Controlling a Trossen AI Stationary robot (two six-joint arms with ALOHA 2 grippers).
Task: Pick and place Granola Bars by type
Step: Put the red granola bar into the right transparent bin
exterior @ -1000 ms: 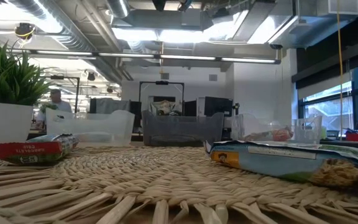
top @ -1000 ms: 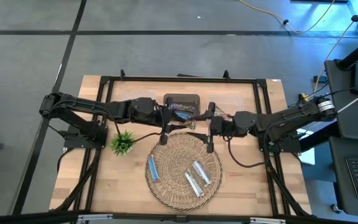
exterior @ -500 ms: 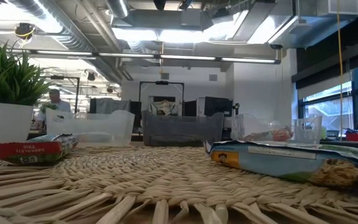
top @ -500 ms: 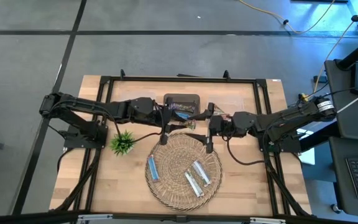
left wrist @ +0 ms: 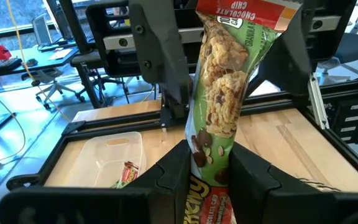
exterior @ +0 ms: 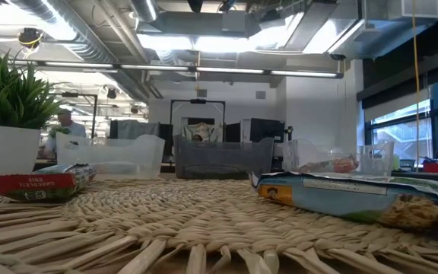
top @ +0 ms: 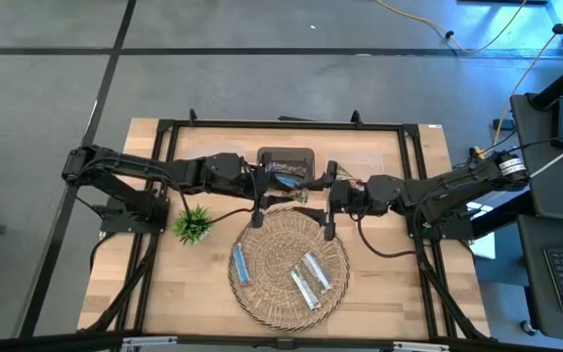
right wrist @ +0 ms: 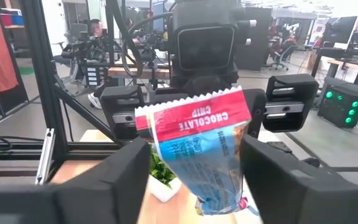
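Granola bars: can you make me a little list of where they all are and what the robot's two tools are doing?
held bar: chocolate chip granola bar, red and green wrapper, between the two arms
left tool: shut on one end of that bar
right tool: open, one finger on each side of the bar's other end
wicker tray: one blue bar and two silvery bars lie on it
plant: beside the tray, on the left arm's side
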